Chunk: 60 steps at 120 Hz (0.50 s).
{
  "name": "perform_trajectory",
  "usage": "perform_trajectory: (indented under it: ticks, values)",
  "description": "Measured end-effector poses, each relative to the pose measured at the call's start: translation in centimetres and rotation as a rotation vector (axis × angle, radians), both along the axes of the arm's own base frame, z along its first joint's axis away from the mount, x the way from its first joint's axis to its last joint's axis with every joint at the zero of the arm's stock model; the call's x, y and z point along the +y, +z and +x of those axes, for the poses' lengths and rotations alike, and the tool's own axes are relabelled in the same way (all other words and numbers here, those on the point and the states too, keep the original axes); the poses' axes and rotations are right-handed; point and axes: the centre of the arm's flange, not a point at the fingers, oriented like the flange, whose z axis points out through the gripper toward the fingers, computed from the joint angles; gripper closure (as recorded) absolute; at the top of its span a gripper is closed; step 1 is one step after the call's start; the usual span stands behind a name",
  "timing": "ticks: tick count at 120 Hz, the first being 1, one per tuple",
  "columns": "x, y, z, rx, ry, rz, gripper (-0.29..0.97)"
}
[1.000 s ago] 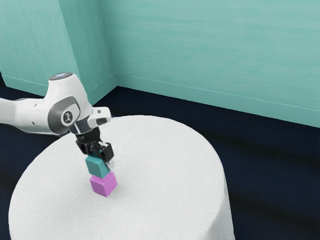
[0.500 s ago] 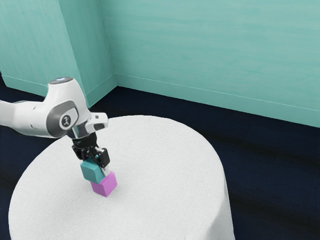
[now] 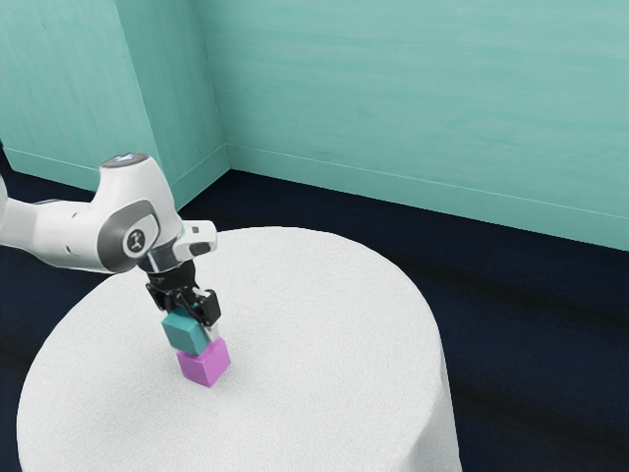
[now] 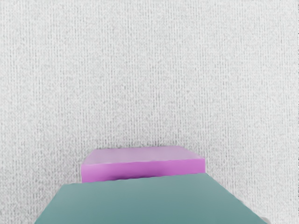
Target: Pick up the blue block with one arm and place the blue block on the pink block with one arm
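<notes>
Blue block [image 3: 185, 333] held off-centre above pink block [image 3: 203, 362], claw [image 3: 189, 313] clamped on it; placing step. Next: centre it, lower it onto pink block, release gently, lift straight up.

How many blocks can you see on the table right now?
2. The blue block, gripped in the end effector, is held off-centre above the pink block, which rests on the white table. Nothing suggests any others are hidden.

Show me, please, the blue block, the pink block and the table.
blue block [image 3: 183, 333]: exterior view, on its side face.
pink block [image 3: 194, 366]: exterior view, on its side face.
table [image 3: 334, 324]: exterior view, on its bare white top.
</notes>
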Motion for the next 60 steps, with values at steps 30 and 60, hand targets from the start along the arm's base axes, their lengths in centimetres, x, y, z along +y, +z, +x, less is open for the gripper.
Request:
perform_trajectory:
  ticks: [30, 60]
  values:
    - [-0.29, 0.09, 0.10, -0.011, -0.017, -0.013, 0.12]
    - [-0.25, 0.16, 0.11, -0.015, -0.032, -0.015, 0.06]
